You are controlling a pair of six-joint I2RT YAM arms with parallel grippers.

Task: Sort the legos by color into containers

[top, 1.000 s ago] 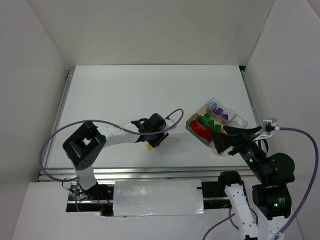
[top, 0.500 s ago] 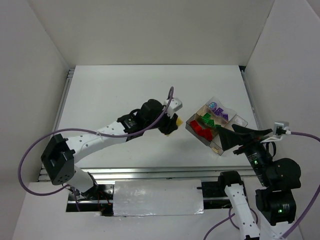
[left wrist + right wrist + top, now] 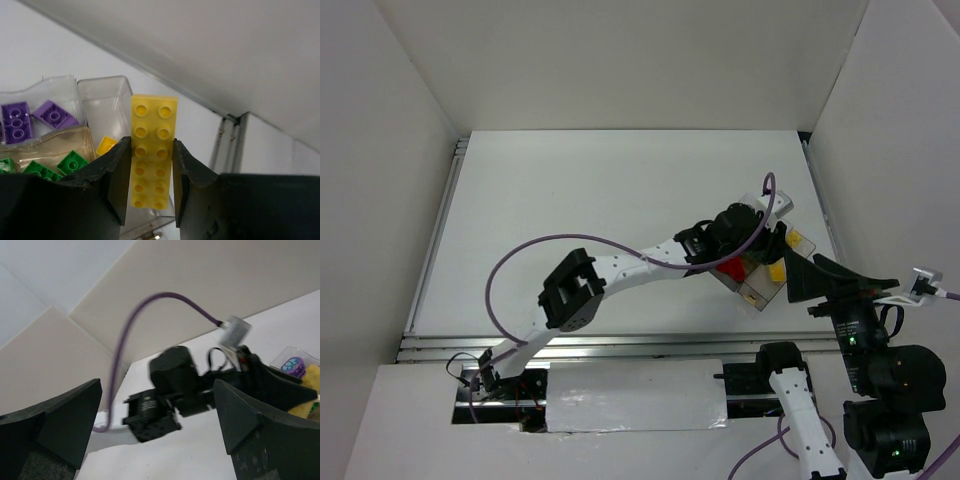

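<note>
While over white-walled table point(image 3: 570, 200): left gripper point(image 3: 150, 146) tight on yellow plate point(image 3: 153, 117), right gripper point(image 3: 157, 392) agape

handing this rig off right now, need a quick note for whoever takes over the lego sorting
Left end effector: shut on the yellow plate, held over the box.
Right end effector: open, empty, off the box's near right side.
In the box: purple bricks and green bricks in separate compartments, red bricks partly hidden by the left arm, one yellow brick in its own compartment.
Done: those pieces are sorted.
Left: drop the plate in with the yellow brick. It looks like the last piece outside the box.
</note>
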